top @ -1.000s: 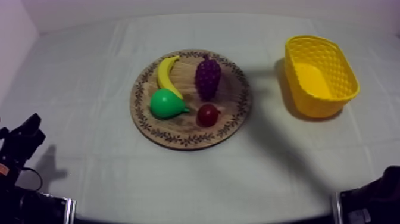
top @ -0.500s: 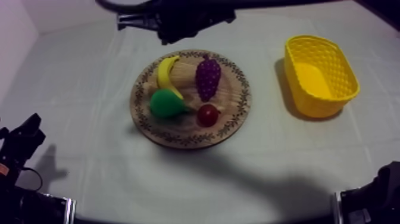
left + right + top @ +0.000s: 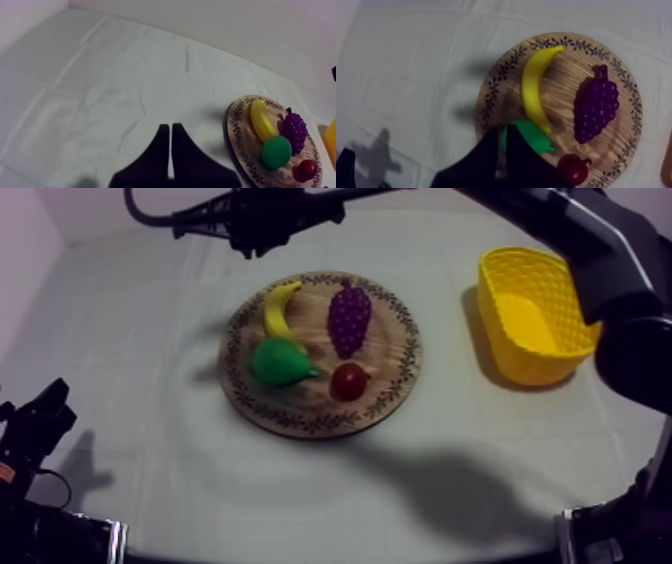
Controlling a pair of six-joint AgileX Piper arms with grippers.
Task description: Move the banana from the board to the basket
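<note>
Resting low at the near left edge of the table, my left gripper (image 3: 52, 398) has its black fingers (image 3: 161, 155) pressed together into a narrow wedge with nothing between them. It sits over bare grey-white cloth (image 3: 300, 488), well apart from the fruit.

Farther in, at the middle of the table, lies the round wooden board (image 3: 400, 378) with its patterned rim. The small red fruit (image 3: 348, 381) sits on its near part. The green pear (image 3: 278, 361) is just left of that. The banana (image 3: 278, 313) lies on the board's far left part, its near end touching the pear and its far tip by the rim. The bunch of grapes (image 3: 349, 318) lies to its right, close beside it.

The yellow basket (image 3: 537, 313) stands at the far right, well apart from the board.

Farthest off, my right arm reaches in from the far right across the table's far side. My right gripper (image 3: 250, 243) hangs beyond the board's far left rim, its fingers likewise closed to a narrow wedge and gripping nothing.
</note>
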